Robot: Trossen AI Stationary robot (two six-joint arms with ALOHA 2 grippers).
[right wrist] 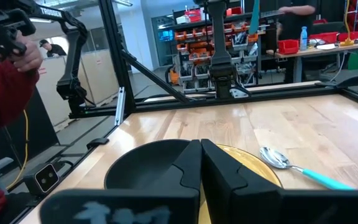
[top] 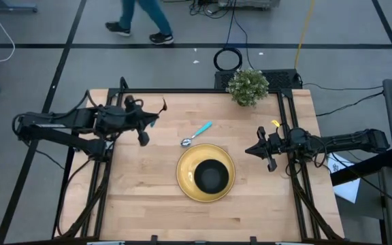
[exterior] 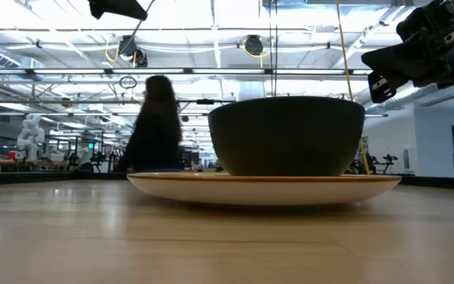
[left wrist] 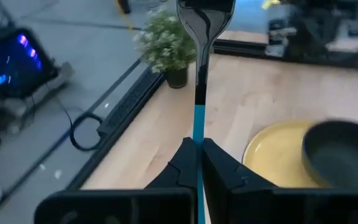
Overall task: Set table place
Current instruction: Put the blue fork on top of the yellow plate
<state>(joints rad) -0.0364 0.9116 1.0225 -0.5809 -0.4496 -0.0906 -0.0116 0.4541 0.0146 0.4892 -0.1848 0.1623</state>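
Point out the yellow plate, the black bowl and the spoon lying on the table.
yellow plate (top: 184, 173): high view, bare left rim.
black bowl (top: 211, 177): high view, centre of its inside.
spoon (top: 197, 133): high view, on its blue handle near the neck.

bare table (top: 141, 184) left of plate (top: 186, 178), spoon (top: 194, 134) and plant (top: 248, 86) crowd behind

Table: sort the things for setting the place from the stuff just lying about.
Job: yellow plate, black bowl on it, blue-handled spoon beside it, teal-handled utensil held in the left gripper.
Lying about: potted plant, coiled cable on the floor.
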